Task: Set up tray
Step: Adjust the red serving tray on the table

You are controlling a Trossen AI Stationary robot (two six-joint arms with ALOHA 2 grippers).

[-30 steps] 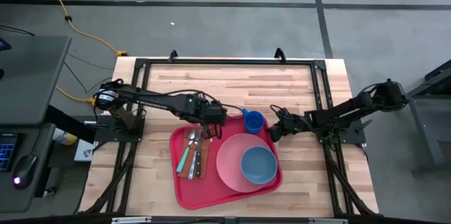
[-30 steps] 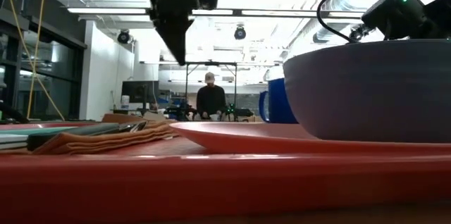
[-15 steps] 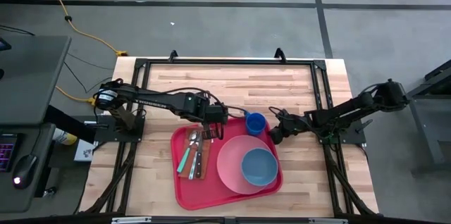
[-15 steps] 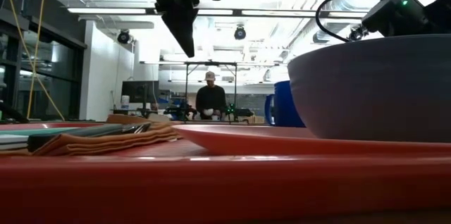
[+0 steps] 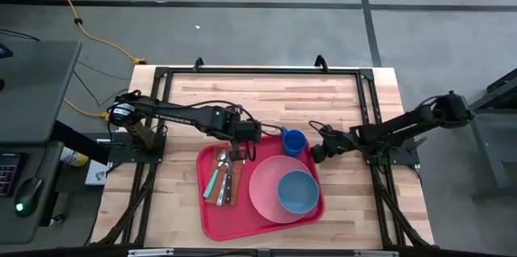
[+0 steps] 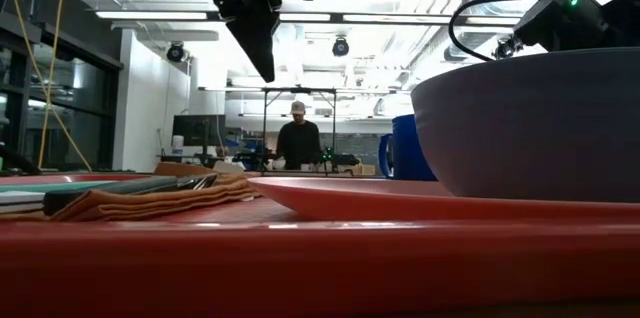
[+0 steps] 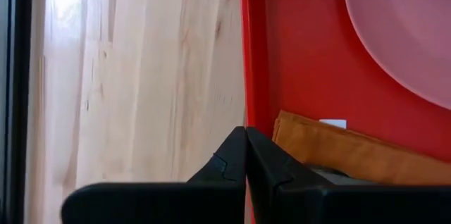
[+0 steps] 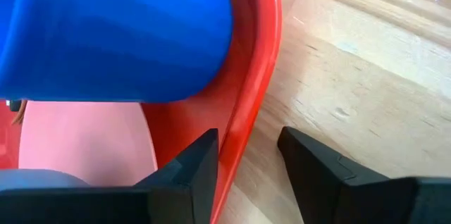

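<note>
The red tray lies on the wooden table toward its near edge. On it are a pink plate carrying a blue-grey bowl, a blue cup in the far right corner, and a brown napkin with cutlery on the left. My left gripper hangs shut above the tray's far left rim, beside the napkin. My right gripper is open, low at the tray's far right corner, with the rim running between its fingers just past the cup. My right gripper slants down from the table's right side across the tray's rim, one finger inside and one outside. I cannot tell whether either finger touches the rim. The tray lies flat on the table.
Black frame rails border the table's far side and both flanks. Bare wood lies beyond the tray's far rim. In the low view a person stands far off in the room behind.
My left gripper has rolled a little about its own pointing line while staying shut above the tray's far left rim.
</note>
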